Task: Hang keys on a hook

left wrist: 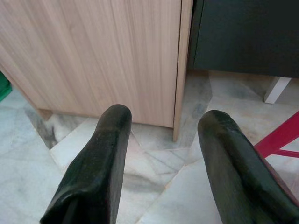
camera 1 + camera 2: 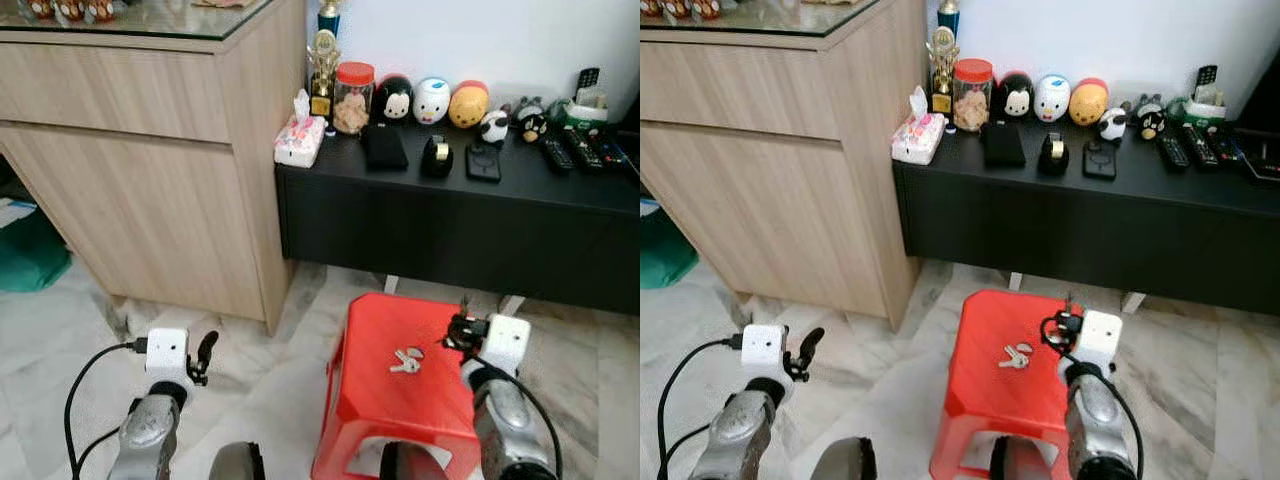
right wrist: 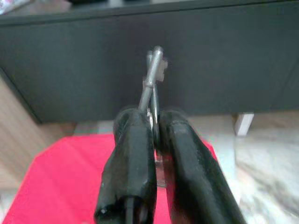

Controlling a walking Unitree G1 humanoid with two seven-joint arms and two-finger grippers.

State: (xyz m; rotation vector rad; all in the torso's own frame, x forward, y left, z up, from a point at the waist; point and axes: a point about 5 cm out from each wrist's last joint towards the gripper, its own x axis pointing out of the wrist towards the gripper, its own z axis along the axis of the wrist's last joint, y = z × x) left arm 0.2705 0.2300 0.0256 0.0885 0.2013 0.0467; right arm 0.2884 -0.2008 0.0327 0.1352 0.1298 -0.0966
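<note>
1. Our right gripper (image 3: pixel 152 135) clenches a metal key (image 3: pixel 152 79) above the red stool (image 2: pixel 370 400).
2. What look like more keys (image 2: pixel 406 361) lie on the stool seat.
3. Our left gripper (image 1: pixel 163 154) hangs released over the marble floor (image 1: pixel 154 172).

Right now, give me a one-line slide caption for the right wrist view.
Right end effector shut on a metal key, held upright above the red stool, facing the black cabinet.
</note>
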